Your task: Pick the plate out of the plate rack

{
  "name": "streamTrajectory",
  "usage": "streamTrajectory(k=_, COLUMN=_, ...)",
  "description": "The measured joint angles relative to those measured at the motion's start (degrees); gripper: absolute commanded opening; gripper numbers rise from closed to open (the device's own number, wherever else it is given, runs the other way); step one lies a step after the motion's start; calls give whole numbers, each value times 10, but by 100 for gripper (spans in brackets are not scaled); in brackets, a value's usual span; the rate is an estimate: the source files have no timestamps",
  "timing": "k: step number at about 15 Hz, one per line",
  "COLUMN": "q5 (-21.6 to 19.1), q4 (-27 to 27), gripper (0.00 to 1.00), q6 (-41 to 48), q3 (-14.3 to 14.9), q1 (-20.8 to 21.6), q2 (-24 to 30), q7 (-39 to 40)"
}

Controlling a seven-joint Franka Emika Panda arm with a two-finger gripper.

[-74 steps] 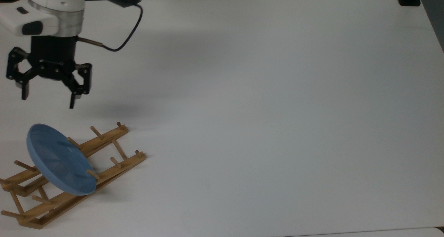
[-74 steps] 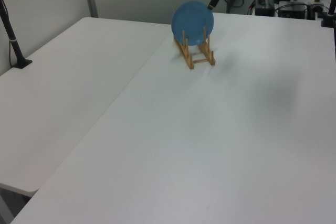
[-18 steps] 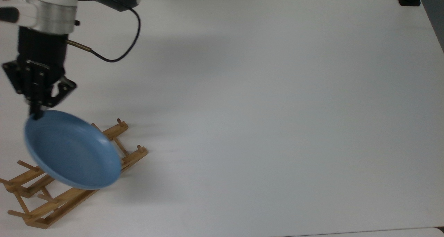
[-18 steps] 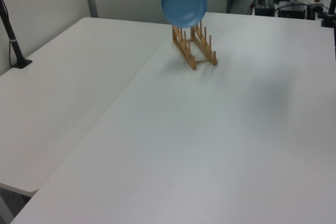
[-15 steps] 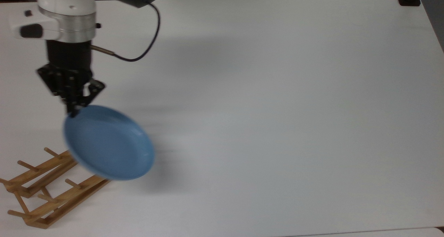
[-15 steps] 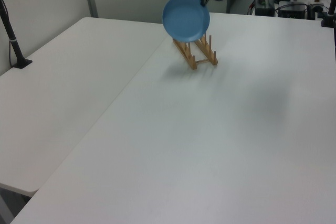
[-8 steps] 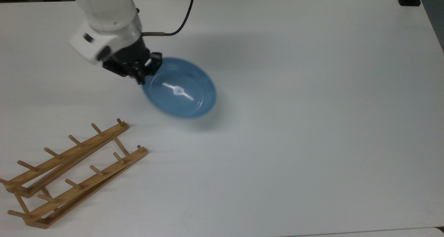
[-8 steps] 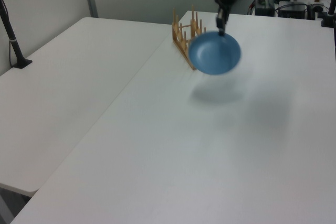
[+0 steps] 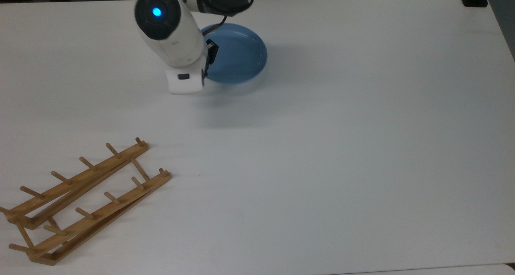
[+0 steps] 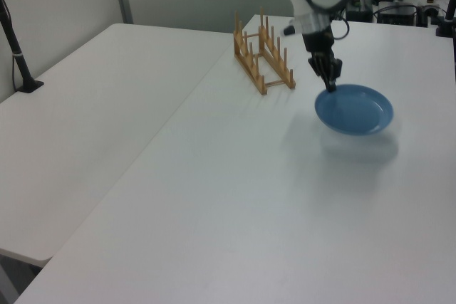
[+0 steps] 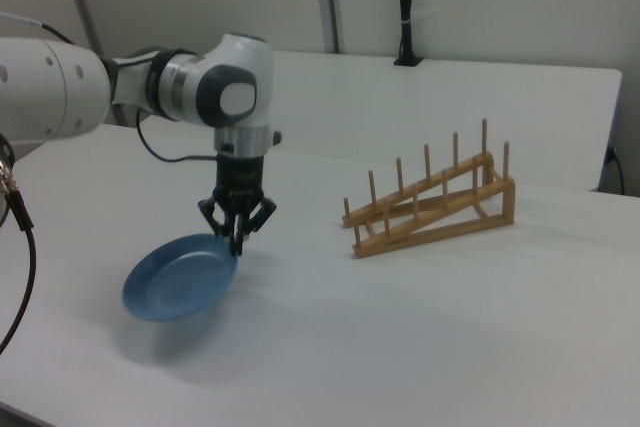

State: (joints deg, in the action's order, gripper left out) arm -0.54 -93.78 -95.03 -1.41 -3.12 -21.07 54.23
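1. The gripper [image 11: 237, 245] points downward left of centre in the right view, its two fingers clamped on the upper-right rim of the plate [image 11: 178, 288].
2. The plate, blue and round, hangs tilted from that rim grip, hollow side up, above the white table [image 11: 420, 337]; a soft shadow lies on the table beneath it.
3. In the top view the plate [image 9: 239, 54] sits in the upper centre-left of the frame, partly covered by the white arm [image 9: 171, 33].
4. In the left view the gripper [image 10: 330, 83] meets the plate [image 10: 355, 109] at its upper-left rim, right of centre in the frame.
5. The plate rack [image 9: 82, 200] stands in the lower left of the top view, well apart from the plate, its pegs bare.
6. In the right view the plate rack [image 11: 432, 209] stands right of centre; in the left view the plate rack [image 10: 262, 57] stands at upper centre.
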Motion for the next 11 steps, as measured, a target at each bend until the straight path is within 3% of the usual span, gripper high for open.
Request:
streamTrajectory(k=3, q5=0, q4=-21, gripper=0, q6=-24, q3=0, q1=10, q2=-4, q7=30)
streamTrajectory(k=5, q5=0, q4=-27, gripper=9, q6=-56, q3=0, q1=11, q2=-15, q7=36)
streamTrajectory(k=7, q5=0, q4=-29, gripper=36, q6=-91, q3=1, q1=11, q2=-36, q7=40)
streamTrajectory(k=8, q5=0, q4=-29, gripper=66, q6=-94, q3=1, q1=10, q2=-40, q7=40)
streamTrajectory(k=9, q5=0, q4=-28, gripper=70, q6=-94, q3=1, q1=11, q2=-41, q7=40)
streamTrajectory(k=11, q5=0, q4=-21, gripper=89, q6=-94, q3=1, q1=13, q2=-40, q7=17)
